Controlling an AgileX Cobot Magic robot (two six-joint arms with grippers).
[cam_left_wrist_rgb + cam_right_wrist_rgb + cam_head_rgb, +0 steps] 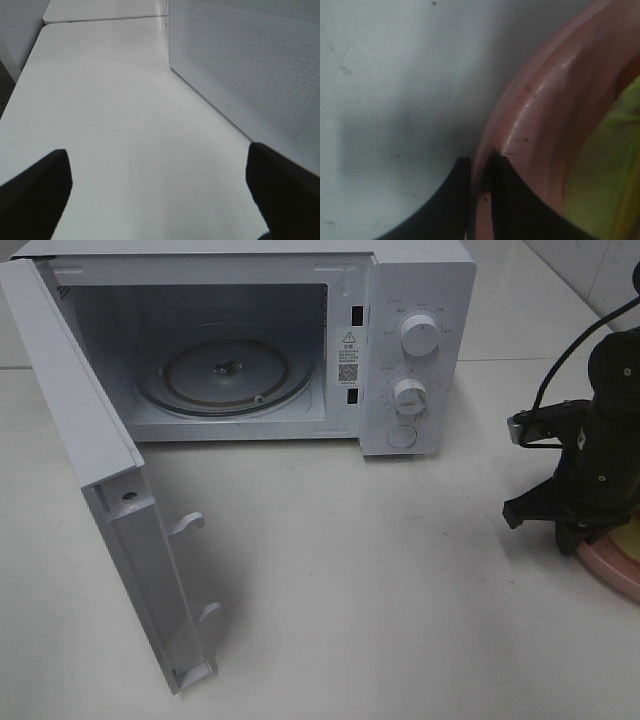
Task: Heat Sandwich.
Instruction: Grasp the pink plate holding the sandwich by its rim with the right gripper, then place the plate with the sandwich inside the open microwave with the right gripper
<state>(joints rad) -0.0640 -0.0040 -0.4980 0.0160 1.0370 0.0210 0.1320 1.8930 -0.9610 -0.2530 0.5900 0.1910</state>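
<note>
Counting first: one microwave (415,300) stood in the upper part of the high view, and its one door (80,420) was swung open toward the left side of the frame. Inside lay one round glass turntable (225,375). On the panel were two knobs (418,335), one above the other, and one round button (402,436) below them. Two white hooks (187,525) stuck out from the inner face of the door.

One pink plate (540,115) sat on the white table (380,590) at the lower right edge of the high view, well apart from the microwave. The one sandwich (600,170) lay on this plate.

The right gripper (481,161) had its jaws pressed nearly together on the rim of the pink plate, one finger outside the rim and one inside. The left gripper (157,157) had its jaws spread wide, with only bare table between them.

Much was cut off. In the high view the plate was cropped by the frame edge and covered by the dark right arm, and the left gripper did not appear in that view. The sandwich showed only as a blurred yellow-green patch in the right wrist view, so its layers could not be made out.
</note>
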